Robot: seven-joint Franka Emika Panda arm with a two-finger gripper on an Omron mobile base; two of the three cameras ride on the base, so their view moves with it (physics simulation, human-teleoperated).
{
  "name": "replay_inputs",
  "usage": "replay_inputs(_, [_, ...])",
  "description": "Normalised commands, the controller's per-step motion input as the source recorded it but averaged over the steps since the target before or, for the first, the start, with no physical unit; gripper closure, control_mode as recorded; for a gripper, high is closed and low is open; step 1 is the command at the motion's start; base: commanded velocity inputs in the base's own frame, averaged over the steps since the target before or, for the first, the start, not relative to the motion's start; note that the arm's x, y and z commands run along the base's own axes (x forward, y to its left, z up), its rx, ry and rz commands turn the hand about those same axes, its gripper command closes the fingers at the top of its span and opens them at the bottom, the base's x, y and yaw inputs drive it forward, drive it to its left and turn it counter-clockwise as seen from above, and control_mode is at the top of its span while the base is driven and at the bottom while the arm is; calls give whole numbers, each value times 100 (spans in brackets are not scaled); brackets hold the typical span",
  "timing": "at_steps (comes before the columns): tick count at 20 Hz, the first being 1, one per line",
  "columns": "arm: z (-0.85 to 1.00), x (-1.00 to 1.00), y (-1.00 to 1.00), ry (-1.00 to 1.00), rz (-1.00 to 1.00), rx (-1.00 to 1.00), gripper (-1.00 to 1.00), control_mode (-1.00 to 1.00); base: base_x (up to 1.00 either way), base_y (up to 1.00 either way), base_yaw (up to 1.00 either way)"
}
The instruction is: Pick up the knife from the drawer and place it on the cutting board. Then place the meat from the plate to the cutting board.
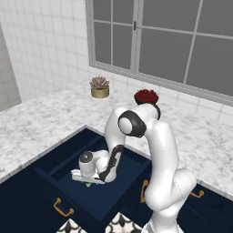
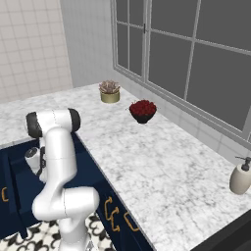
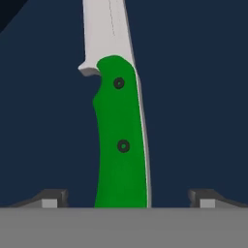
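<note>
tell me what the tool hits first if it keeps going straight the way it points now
Most likely the knife: its green handle lies between the two fingertips of the open tool, on the drawer floor. How much gap remains is hard to judge.

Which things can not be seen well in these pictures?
- Knife: blade tip cut by the hand view's top edge; handle end hidden by the bottom band.
- End effector: fingertips barely show, so contact with the handle is unclear.
- Drawer: the arm covers its inside in both base views.
</note>
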Motion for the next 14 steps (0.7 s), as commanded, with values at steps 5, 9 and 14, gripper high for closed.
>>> replay_inputs(5, [-12,0,-2,6,1,2,100,-100,0,0,0])
replay_inputs(9, [0,6,-10,0,2,8,100,-100,0,0,0])
replay_inputs(14, [23,-36,-12,-6,0,6,100,-100,0,0,0])
